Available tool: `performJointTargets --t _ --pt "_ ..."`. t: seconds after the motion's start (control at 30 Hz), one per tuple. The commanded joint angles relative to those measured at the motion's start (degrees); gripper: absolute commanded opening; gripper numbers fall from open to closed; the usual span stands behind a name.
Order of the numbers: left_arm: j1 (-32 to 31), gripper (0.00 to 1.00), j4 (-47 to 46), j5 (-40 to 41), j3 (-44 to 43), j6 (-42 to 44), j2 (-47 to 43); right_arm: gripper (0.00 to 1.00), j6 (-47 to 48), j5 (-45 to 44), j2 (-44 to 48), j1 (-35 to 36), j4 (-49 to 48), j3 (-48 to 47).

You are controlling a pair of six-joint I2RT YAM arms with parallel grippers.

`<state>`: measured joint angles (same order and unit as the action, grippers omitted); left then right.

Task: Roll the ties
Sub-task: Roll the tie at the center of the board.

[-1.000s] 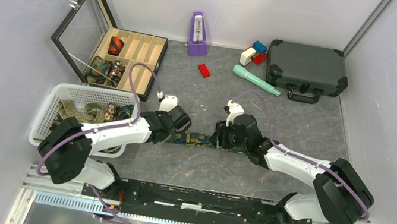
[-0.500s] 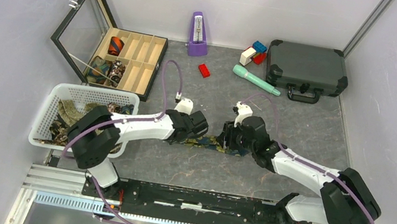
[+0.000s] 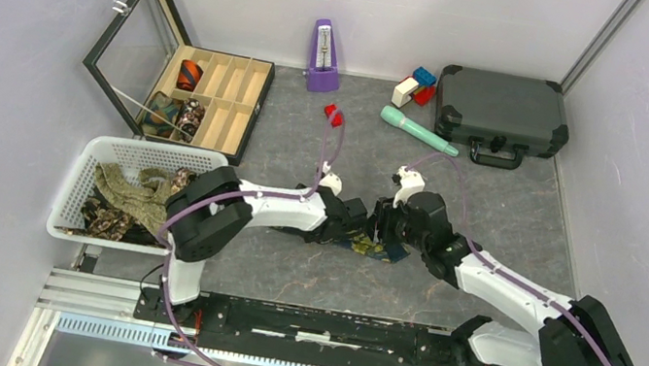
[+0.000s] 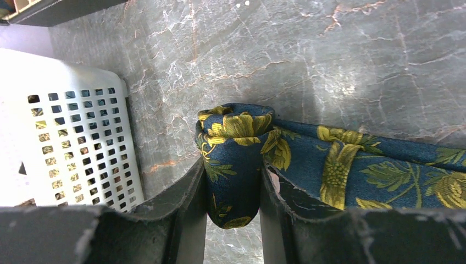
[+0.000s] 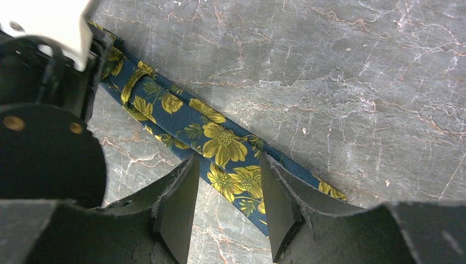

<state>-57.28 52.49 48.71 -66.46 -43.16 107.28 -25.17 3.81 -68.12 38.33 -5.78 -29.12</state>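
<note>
Tie [image 4: 236,126]: soft navy fabric with a yellow flower print. One end is wound into a small tight coil, clamped between the dark fingers of the left gripper [image 4: 232,171], whose jaws are partly closed on it. The rest of the strip runs flat from the coil to the right gripper [image 5: 228,162]. Its jaws stand half apart above the strip, not squeezing it.

Table [image 4: 329,66]: grey marbled surface under both grippers.

Basket [image 4: 71,137]: white perforated plastic, left of the left gripper, holding loose olive and brown ties [image 3: 127,193].
</note>
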Motion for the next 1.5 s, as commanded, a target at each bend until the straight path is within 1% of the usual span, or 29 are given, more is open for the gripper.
performJointTargets --t 0.0,0.1,0.4,0.57,0.8,1.3,1.47 --pt "-1.1 0.23 1.2 -2.8 -2.6 -0.3 4.8 0.51 0.8 -1.0 2.4 -0.5 0.2 0.5" --pt "-1.4 0.23 1.1 -4.5 -3.9 0.1 6.9 0.51 0.9 -1.1 3.0 -0.7 0.6 0.5" --pt "-2.4 0.30 1.1 -8.2 -6.2 1.6 10.9 0.51 1.1 -0.9 4.4 -1.1 1.3 0.6" --pt "-2.6 0.40 1.1 -9.7 -6.5 2.4 9.9 0.51 1.1 -0.8 4.8 -1.2 1.7 0.5" --pt "-2.6 0.50 1.2 -11.8 -6.7 3.2 8.7 0.51 1.2 -0.9 4.9 -1.3 2.0 -0.2" --pt "-2.7 0.60 1.4 -13.1 -7.1 4.8 4.4 0.51 1.0 -0.7 3.5 -1.3 2.0 -2.2" --pt "-2.6 0.64 3.1 -12.8 -8.7 5.2 4.0 0.51 0.7 -0.4 1.8 -1.3 0.9 -2.0"
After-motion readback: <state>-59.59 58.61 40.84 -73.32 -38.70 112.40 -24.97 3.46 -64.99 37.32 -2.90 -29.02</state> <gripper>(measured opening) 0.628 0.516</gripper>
